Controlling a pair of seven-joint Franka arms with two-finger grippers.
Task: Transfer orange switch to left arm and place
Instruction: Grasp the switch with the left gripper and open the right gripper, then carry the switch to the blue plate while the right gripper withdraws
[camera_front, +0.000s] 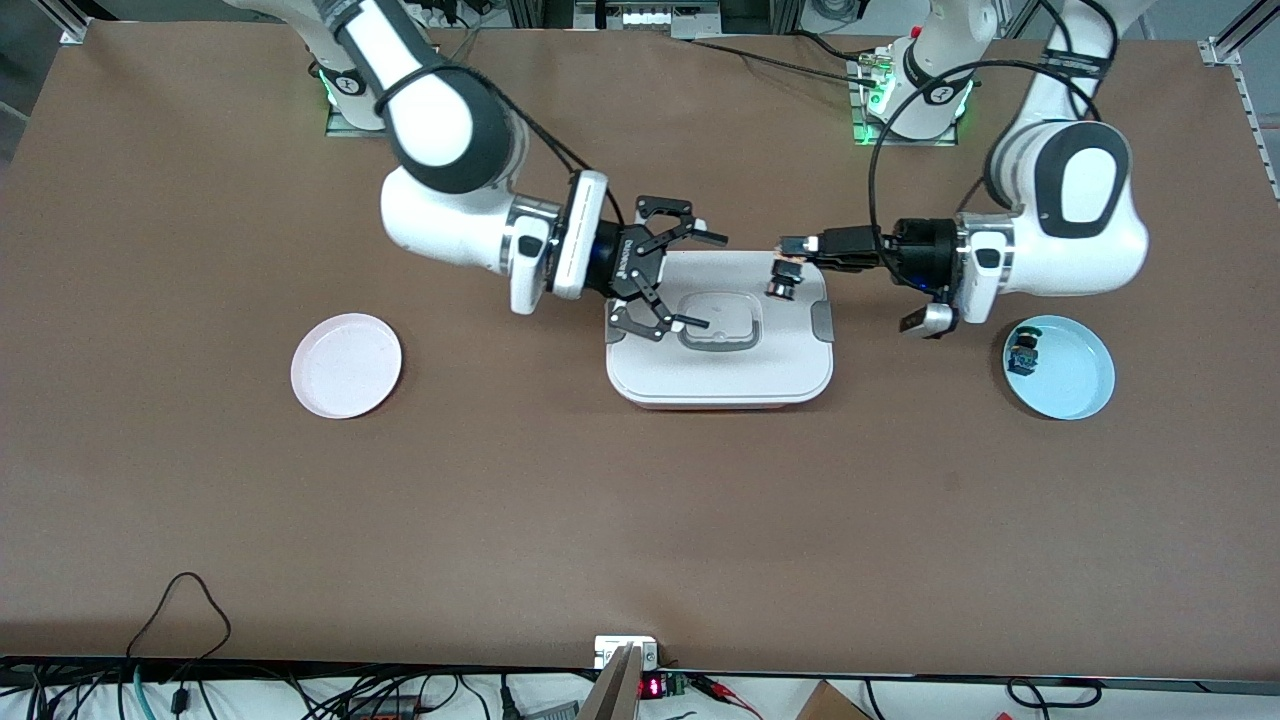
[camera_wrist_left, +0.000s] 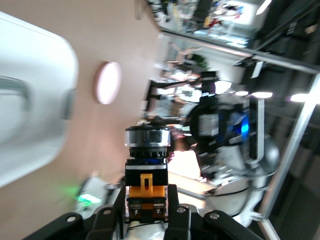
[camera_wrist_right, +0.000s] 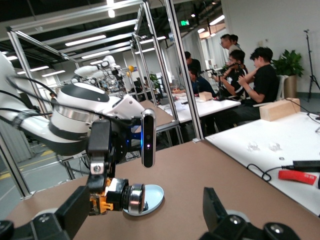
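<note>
My left gripper is shut on the orange switch and holds it in the air over the white box, above the lid's end toward the left arm. In the left wrist view the switch sits between my fingers, its black body, orange marks and silver ring showing. My right gripper is open over the box's recessed handle, jaws wide, facing the switch with a gap between. In the right wrist view the switch hangs close to one of my open fingers.
A pale blue plate toward the left arm's end holds a small green-capped switch. A pink plate lies toward the right arm's end. Brown table surface lies all round the box.
</note>
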